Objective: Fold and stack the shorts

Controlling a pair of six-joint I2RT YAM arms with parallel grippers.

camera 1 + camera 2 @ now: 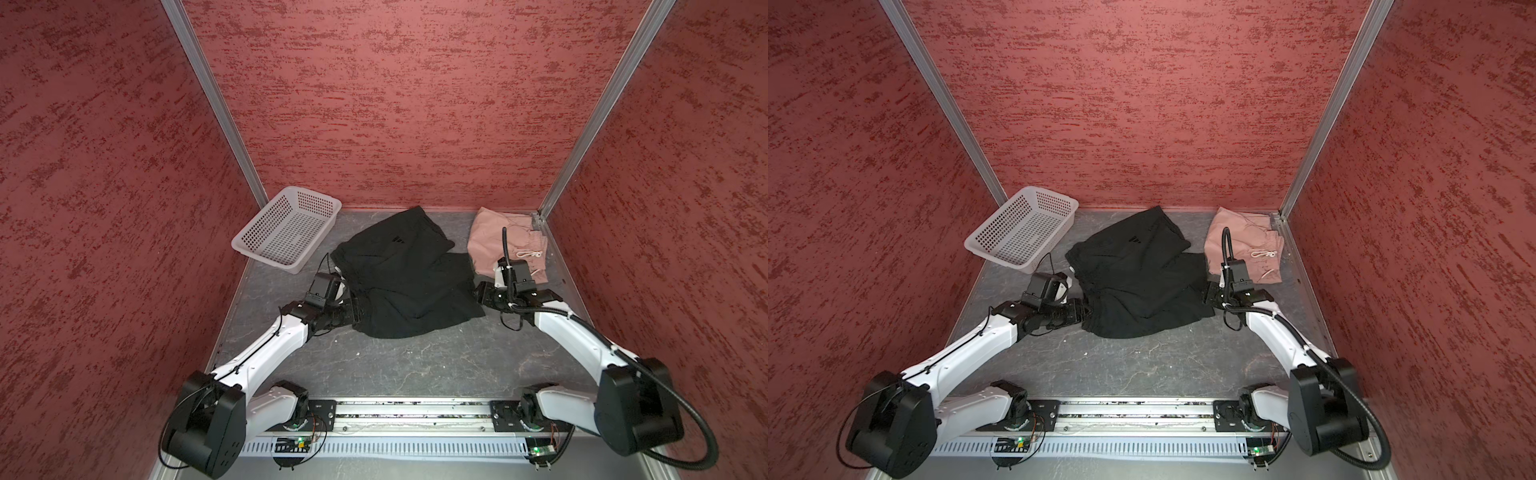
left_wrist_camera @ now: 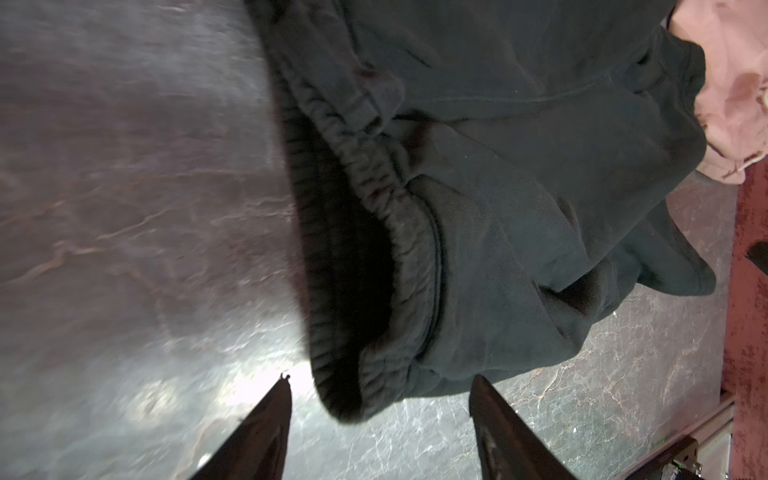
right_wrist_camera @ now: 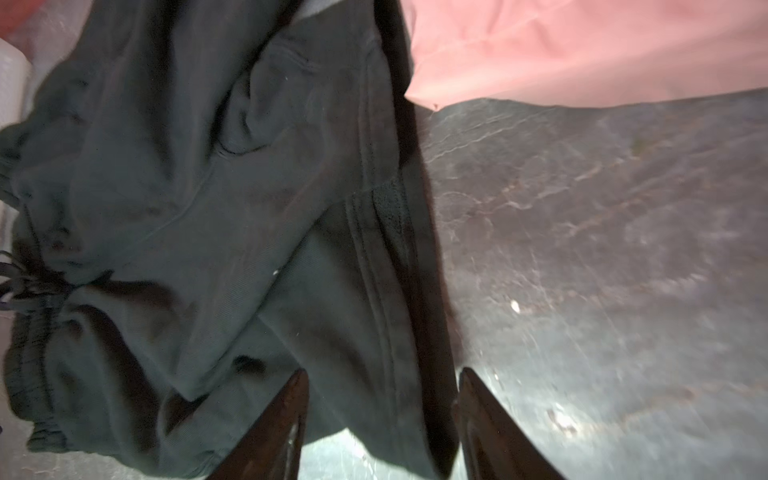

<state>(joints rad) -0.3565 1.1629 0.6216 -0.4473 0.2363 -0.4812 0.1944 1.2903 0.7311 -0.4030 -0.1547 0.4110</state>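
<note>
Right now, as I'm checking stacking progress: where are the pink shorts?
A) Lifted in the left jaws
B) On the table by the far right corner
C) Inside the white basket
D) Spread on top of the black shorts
B: in a top view the pink shorts lie on the table by the far right corner, to the right of the black shorts and outside the white basket.
</note>
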